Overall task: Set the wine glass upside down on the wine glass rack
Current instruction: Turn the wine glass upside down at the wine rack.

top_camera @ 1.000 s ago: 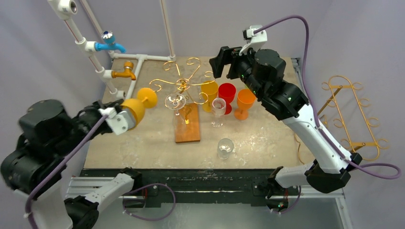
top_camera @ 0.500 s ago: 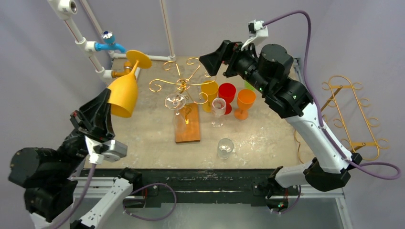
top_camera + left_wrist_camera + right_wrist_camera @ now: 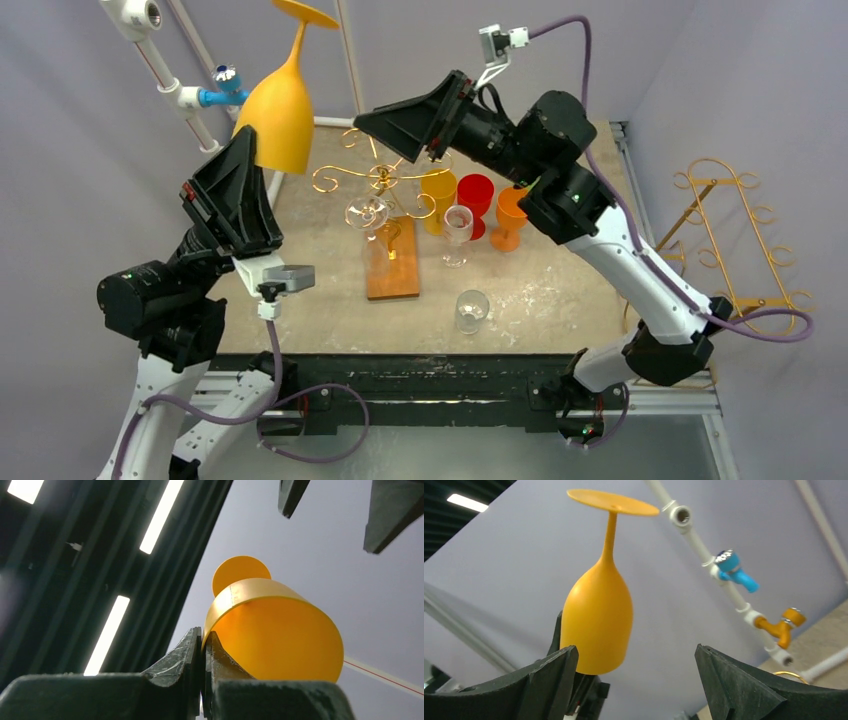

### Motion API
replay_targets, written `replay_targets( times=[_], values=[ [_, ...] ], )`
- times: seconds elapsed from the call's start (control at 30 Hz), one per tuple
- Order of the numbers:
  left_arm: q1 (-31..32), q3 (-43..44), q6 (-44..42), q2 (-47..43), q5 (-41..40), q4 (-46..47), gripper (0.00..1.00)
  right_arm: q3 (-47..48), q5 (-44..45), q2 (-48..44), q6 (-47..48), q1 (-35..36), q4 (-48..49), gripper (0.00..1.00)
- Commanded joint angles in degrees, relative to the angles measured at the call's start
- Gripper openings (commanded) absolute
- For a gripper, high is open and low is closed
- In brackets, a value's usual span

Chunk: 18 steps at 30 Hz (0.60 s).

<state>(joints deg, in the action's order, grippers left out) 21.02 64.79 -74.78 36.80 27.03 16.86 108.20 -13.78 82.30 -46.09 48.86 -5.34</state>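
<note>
Up goes the left arm since a second ago: the yellow-orange plastic wine glass (image 3: 280, 110) has swung from low at the worktop's (image 3: 300, 300) left edge to high above its far-left corner, and the right claw (image 3: 368, 120) has turned toward it, spreading wide.

From above, the glass is inverted, its long axis near upright and leaning slightly right, flat foot on top, bowl mouth down. The left claw (image 3: 250, 150) is clenched on the rim. The right claw is released, apart from the glass. Below stands a gold wire wine glass rack (image 3: 385, 175) on a wooden base (image 3: 392, 262), with a clear glass (image 3: 367, 213) at its near arm. Yellow (image 3: 438, 190), red (image 3: 476, 195) and orange (image 3: 514, 215) cups stand just right of it.

Left wrist view: both fingers (image 3: 175, 665) pinch the thin wall of the rim between them, with the round foot peeking over the bowl.

Right wrist view: smooth, opaque tulip bowl, slim stem, disc foot uppermost, framed between wide-spread black fingers (image 3: 549, 680). A white pipe carries a blue tap (image 3: 734, 572) and an orange tap (image 3: 781, 625) behind.
</note>
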Motion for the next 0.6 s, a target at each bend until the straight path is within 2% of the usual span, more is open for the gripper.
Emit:
replay_targets(
  times=[0.0, 0.23, 0.43, 0.57],
  values=[
    [-0.27, -0.49, -5.40, 2.09, 6.73, 13.49, 0.00, 3.04, -4.75, 3.46, -3.81, 4.36, 10.63, 0.99],
    [-0.27, -2.57, -9.67, 1.32, 9.87, 11.38, 0.00, 1.97, -5.40, 6.54, -6.39, 7.38, 20.64, 0.99],
    [-0.27, -2.92, -9.73, 0.87, 10.82, 10.32, 0.00, 2.96, -5.38, 8.60, -5.96, 8.93, 22.70, 0.99],
    [-0.27, -3.00, -9.57, 1.13, 11.28, 10.76, 0.00, 3.57, -6.71, 11.04, -9.12, 9.27, 26.35, 0.99]
  ],
)
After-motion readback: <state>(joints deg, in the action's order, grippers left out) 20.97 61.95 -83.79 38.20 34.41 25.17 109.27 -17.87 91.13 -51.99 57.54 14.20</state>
